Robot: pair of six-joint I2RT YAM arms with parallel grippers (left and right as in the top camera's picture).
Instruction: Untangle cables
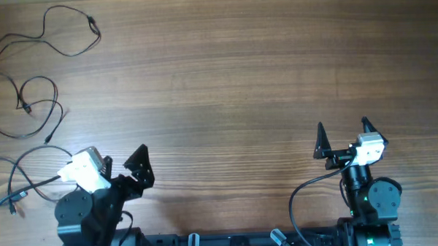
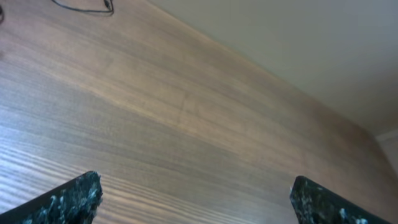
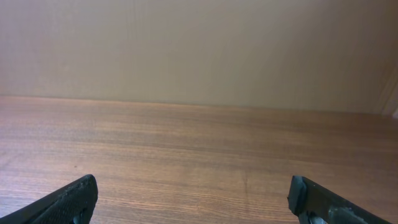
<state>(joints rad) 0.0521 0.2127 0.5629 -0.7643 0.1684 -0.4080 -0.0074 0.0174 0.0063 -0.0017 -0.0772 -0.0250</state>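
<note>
The cables lie apart as loose thin black loops at the table's left side: one at the far left corner (image 1: 55, 30), one below it (image 1: 36, 107), and a third by the left arm's base (image 1: 20, 174), partly hidden by the arm. A piece of one cable shows at the top left of the left wrist view (image 2: 84, 6). My left gripper (image 1: 125, 164) (image 2: 196, 199) is open and empty near the front edge, to the right of the cables. My right gripper (image 1: 343, 133) (image 3: 193, 199) is open and empty over bare wood at the front right.
The wooden table (image 1: 232, 71) stretches from the cables to the right edge. A pale wall (image 3: 199, 50) stands behind the table's far edge. Both arm bases sit at the front edge, with a thicker black arm cable (image 1: 302, 193) by the right base.
</note>
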